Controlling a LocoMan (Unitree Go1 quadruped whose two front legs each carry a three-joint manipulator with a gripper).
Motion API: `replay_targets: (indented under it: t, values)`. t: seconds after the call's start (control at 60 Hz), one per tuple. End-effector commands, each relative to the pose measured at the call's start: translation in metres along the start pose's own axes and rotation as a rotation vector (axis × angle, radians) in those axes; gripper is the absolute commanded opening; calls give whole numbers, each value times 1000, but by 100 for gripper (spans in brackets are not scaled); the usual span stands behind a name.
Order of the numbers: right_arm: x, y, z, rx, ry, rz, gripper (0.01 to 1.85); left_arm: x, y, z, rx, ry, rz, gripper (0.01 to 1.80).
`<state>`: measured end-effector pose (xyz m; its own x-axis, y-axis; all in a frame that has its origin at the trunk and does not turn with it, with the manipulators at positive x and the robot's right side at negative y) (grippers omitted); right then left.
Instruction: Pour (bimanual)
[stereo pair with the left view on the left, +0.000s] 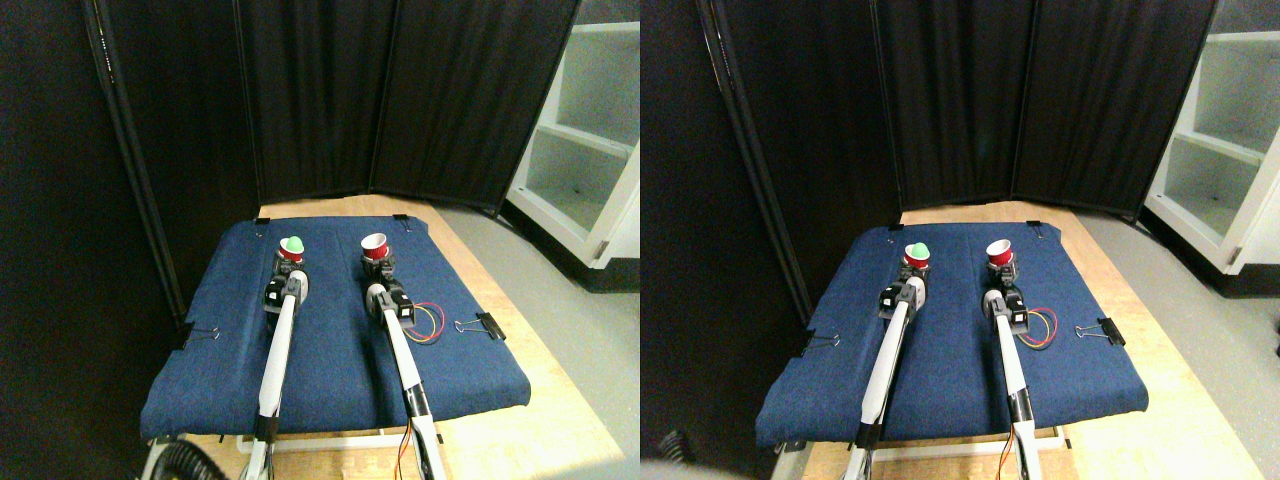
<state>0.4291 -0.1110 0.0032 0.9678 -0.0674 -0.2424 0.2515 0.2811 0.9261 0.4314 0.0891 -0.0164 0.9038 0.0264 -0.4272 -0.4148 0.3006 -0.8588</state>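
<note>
Left gripper (289, 265) and right gripper (379, 266) each meet a red cup (292, 250), (375, 246); I cannot tell their grip. Both stand on the blue cloth (330, 350), near its far edge.

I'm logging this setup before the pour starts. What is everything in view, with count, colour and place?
Cup with green ball: one, red, far left of cloth, at the left gripper.
Cup: one, red with white inside, far centre of cloth, at the right gripper.
Cloth: one, dark blue, covering the table.
Table: one, pale wood, under the cloth.
Binder clips: several, black, on the cloth's edges.
Screen: black panels, behind the table.
Shelf unit: one, white, back right.
Wires: red and yellow, by the right arm.
Left gripper: dark, at its cup.
Right gripper: dark, at its cup.
</note>
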Motion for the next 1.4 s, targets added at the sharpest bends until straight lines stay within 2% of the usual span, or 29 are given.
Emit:
replay_targets:
  t: [0.017, 0.117, 0.3, 0.467, 0.75, 0.817, 0.983, 1.017, 1.133, 1.183, 1.367, 1.4]
  values:
    - [2, 3, 3, 6, -40, 37, 35, 3, -6, -6, -10, -18, -33, 33]
    - [3, -2, 5, 10, -36, 41, 35, 6, -5, -8, -27, -2, -26, 33]
    - [5, -9, 8, 15, -60, 26, 35, 9, -2, -13, -61, -25, -7, 33]
    - [7, -13, 10, 21, -82, 12, 35, 10, 0, -17, -42, -20, 0, 33]
    - [14, -25, 14, 36, -130, -35, 34, 12, 10, -18, -28, -58, 24, 33]
    - [17, -27, 14, 34, -121, -37, 33, 13, 12, -17, -23, -63, 26, 33]
    - [16, -28, 14, 43, -112, -42, 33, 14, 14, -17, -2, -121, 37, 33]
    - [18, -29, 14, 36, -120, -39, 34, 14, 14, -17, 11, -149, 40, 33]
    - [19, -30, 15, 43, -129, -46, 35, 13, 14, -17, 0, -171, 41, 33]
    - [18, -30, 15, 61, -134, -51, 34, 13, 15, -17, 13, -198, 36, 33]
    - [17, -28, 14, 69, -134, -62, 33, 12, 16, -15, 44, -226, 36, 33]
    - [16, -28, 13, 71, -148, -66, 33, 11, 16, -15, 40, -246, 38, 33]
